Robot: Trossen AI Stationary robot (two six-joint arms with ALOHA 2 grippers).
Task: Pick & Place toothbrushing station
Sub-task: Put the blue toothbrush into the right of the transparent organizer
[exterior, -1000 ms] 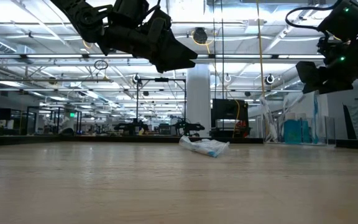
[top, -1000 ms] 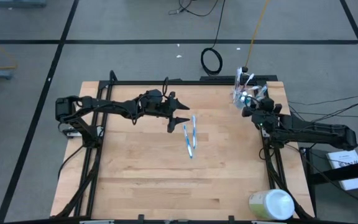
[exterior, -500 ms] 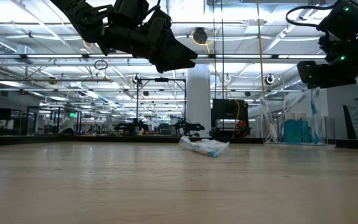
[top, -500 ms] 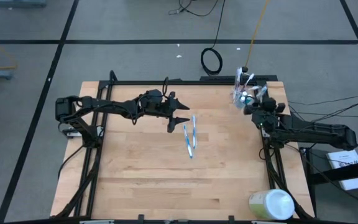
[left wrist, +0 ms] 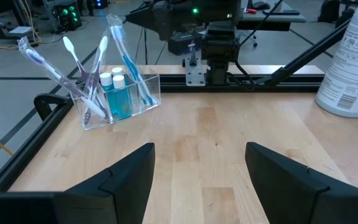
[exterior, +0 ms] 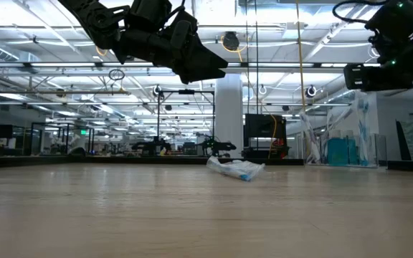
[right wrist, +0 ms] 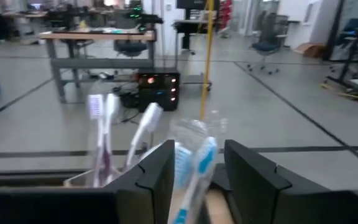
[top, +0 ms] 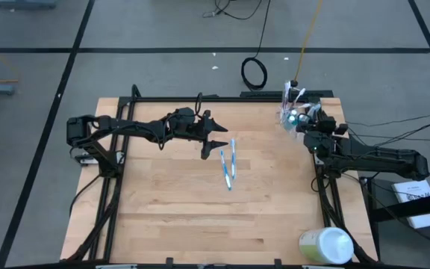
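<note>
The clear plastic cup (left wrist: 120, 99) stands at the table's far right corner (top: 290, 110). It holds several blue, white and purple toothbrushes and two white-capped teal tubes (left wrist: 112, 81). Two blue-and-white toothbrushes (top: 228, 165) lie flat on the table's middle. My right gripper (top: 301, 121) is level right at the cup, open, with a blue toothbrush (right wrist: 194, 171) from the cup between its fingers. My left gripper (top: 216, 139) hangs open above the table, just left of the two lying toothbrushes, with nothing between its fingers (left wrist: 197, 180). My right gripper has the blue toothbrush's upper end (right wrist: 202, 155) between its two fingers (right wrist: 157, 177). Whether they touch it, I cannot tell. The fingers come level and lie across the brush, which stands slanted in the cup.
A large pale green-and-white round container (top: 325, 245) stands at the table's near right corner. A black frame (top: 222, 97) runs along the table's far edge and sides. Bare wood (top: 170, 217) spans the near half of the table.
My right gripper has turned at the wrist beside the cup, tipping up from a slant to level, while rising and drawing back a little. The cup and the two lying toothbrushes have stayed where they were.
</note>
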